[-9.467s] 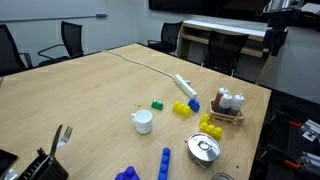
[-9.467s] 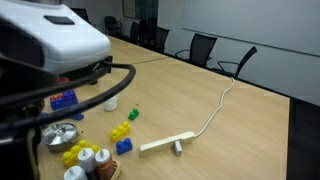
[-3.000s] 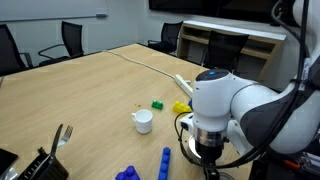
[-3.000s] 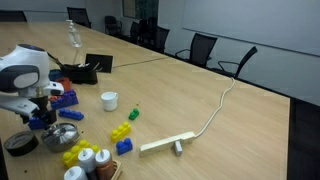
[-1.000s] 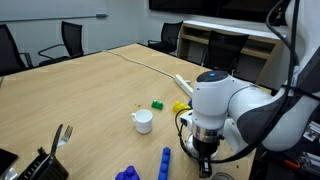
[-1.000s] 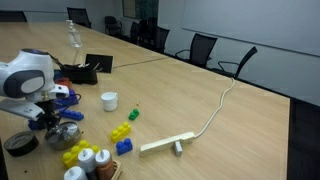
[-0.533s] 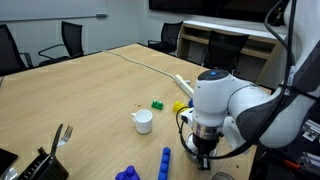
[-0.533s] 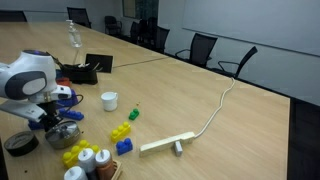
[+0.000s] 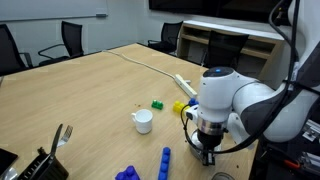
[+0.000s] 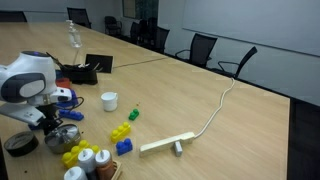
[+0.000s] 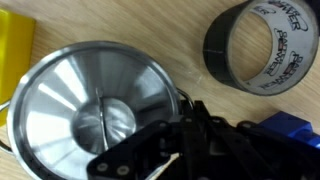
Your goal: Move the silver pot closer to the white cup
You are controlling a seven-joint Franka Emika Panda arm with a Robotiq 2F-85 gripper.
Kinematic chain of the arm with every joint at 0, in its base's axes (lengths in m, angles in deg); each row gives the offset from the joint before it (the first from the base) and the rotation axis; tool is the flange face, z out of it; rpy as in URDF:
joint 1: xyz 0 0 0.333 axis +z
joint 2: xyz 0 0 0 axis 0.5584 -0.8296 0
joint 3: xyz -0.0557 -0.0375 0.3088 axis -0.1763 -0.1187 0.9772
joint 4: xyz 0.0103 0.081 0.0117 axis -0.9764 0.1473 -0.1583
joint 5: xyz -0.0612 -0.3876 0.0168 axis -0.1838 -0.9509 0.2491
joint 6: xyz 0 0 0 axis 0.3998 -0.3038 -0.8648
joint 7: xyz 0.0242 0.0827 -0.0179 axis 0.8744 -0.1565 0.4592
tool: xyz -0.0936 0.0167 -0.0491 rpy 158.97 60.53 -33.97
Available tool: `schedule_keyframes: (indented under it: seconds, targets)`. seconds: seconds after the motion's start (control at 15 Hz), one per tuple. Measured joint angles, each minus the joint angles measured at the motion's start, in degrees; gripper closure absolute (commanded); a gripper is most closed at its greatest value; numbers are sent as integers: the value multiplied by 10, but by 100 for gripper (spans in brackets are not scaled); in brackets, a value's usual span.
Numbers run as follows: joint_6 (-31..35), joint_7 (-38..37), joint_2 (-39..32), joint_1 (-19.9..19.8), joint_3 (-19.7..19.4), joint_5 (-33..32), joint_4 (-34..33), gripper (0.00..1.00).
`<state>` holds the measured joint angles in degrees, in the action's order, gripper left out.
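Observation:
The silver pot [image 11: 85, 105] fills the left of the wrist view, round and shiny, on the wooden table. My gripper [image 11: 184, 112] is at its right side with the jaws closed on the pot's side handle. In an exterior view the pot [image 10: 63, 137] sits under the gripper [image 10: 55, 124] at the table's near left. The white cup [image 10: 109, 101] stands apart from it, further along the table. In the exterior view from across the table the cup [image 9: 143, 121] is left of the gripper [image 9: 207, 154], and the arm partly hides the pot.
A black tape roll [image 11: 265, 45] lies beside the pot, with a yellow block [image 11: 14, 50] and a blue block [image 11: 291, 131] close by. Yellow blocks [image 10: 120, 131], white shakers [image 10: 85, 160] and a power strip [image 10: 165, 145] lie near. A black tray [image 9: 40, 165] is at the corner.
The jaws have closed onto the pot's side handle over the last second. The arm has moved far down and across; pot and cup stay where they were.

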<state>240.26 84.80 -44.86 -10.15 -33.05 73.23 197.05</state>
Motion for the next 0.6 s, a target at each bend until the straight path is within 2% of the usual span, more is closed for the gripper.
schedule_keyframes:
  seconds: [0.6]
  targets:
    - [-2, 7, 94, -9, 13, 0, 54, 98]
